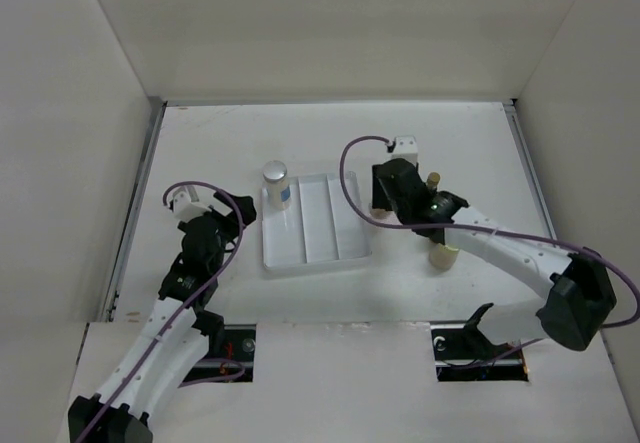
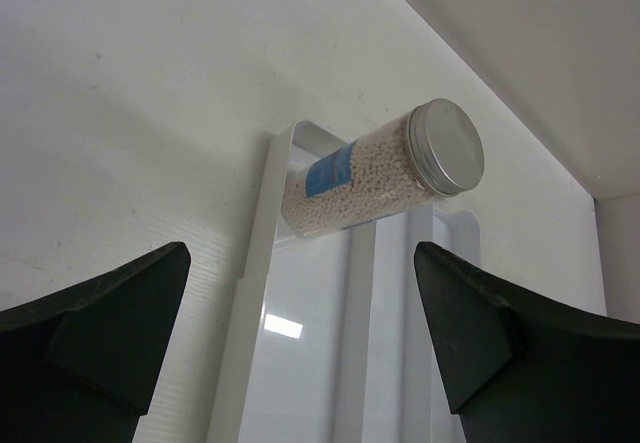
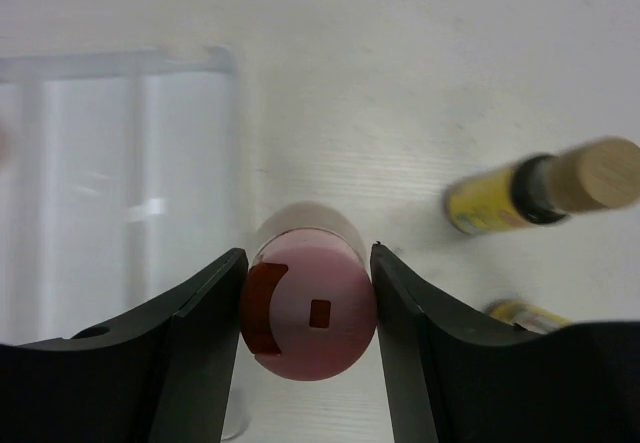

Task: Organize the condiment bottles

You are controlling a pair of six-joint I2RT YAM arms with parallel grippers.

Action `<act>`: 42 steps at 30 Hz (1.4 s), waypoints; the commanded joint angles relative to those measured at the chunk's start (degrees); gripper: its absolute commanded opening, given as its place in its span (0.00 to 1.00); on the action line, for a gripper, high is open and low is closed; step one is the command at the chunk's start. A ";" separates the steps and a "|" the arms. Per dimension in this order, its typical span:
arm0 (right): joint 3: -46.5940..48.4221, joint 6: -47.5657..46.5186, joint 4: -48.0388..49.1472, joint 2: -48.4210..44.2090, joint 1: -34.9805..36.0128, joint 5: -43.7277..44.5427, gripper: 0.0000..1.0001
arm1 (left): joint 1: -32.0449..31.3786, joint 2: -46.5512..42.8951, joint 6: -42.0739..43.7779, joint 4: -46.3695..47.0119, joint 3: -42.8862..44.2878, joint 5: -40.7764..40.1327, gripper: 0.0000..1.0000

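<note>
Four bottles in view, and here's the count. There is one clear bottle (image 1: 276, 184) with a silver cap and blue label, and one pink-capped bottle (image 3: 308, 323). One dark yellow-labelled bottle follows, wearing a wooden-looking cap. The last is one squat cream bottle (image 1: 442, 254), half tucked under the right arm. One white tray (image 1: 318, 255), three long compartments running near to far.

The right end effector (image 3: 309, 258) is clamped on the pink-capped bottle, a finger pressed to each side of the cap. That bottle is held upright off the desk just right of the tray's right rim, cap up. The wooden-capped one stands upright close by on the right, well off the right wall (image 1: 585, 113).

The left end effector (image 2: 300, 263) sits off the tray's left rim, fingers spread wide with nothing between them, facing the clear bottle. That bottle stands upright in the far end of the left compartment, long axis vertical, hard by the far rim.
</note>
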 commanded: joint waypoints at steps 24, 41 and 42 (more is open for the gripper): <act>29.60 -2.57 7.82 33.35 22.33 -7.91 0.52 | 9.08 3.88 -4.32 1.42 -1.66 6.20 1.00; 5.63 0.59 9.49 -0.11 4.00 -4.93 0.70 | 9.26 3.18 -4.14 1.42 -1.49 5.93 1.00; 3.69 1.11 9.40 -2.05 0.48 -4.23 0.64 | 9.26 3.18 -4.14 1.42 -1.49 5.93 1.00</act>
